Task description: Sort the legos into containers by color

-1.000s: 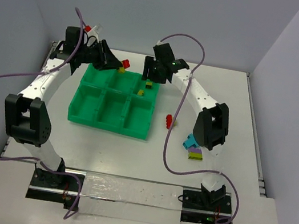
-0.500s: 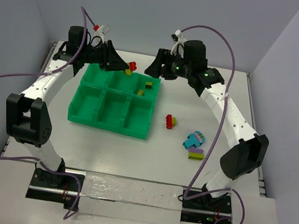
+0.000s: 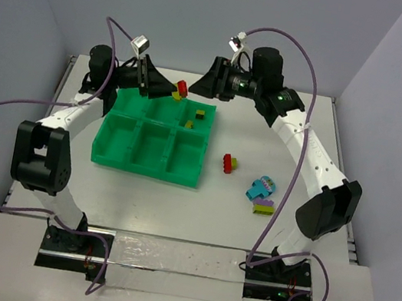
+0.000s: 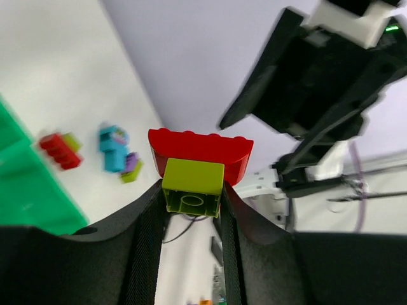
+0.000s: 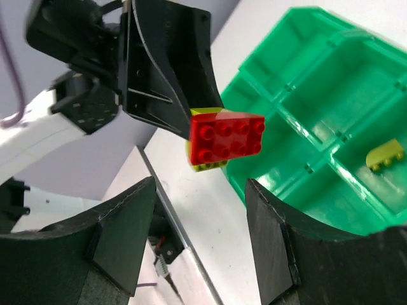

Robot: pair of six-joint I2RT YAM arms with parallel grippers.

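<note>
My left gripper [image 3: 167,88] is shut on a yellow-green lego [image 4: 193,186] that has a red lego [image 4: 200,154] stuck to it. It holds the pair above the back edge of the green tray [image 3: 143,168]. The red lego also shows in the top view [image 3: 183,87]. My right gripper [image 3: 206,85] is open and empty, facing the pair from the right with a small gap. In the right wrist view the red lego [image 5: 227,136] hangs beyond my open fingers [image 5: 121,241]. Two small legos [image 3: 200,113] [image 3: 188,123] lie in the back right compartment.
A red and yellow-green lego pair [image 3: 228,162] lies on the table right of the tray. A cyan and purple lego cluster [image 3: 262,192] lies further right. The tray's back rim [image 5: 305,89] runs under both grippers.
My right arm has lifted out of the tray's back right compartment, stretched out and turned to face the left gripper. My left gripper has tilted up and carried the lego pair slightly right.
</note>
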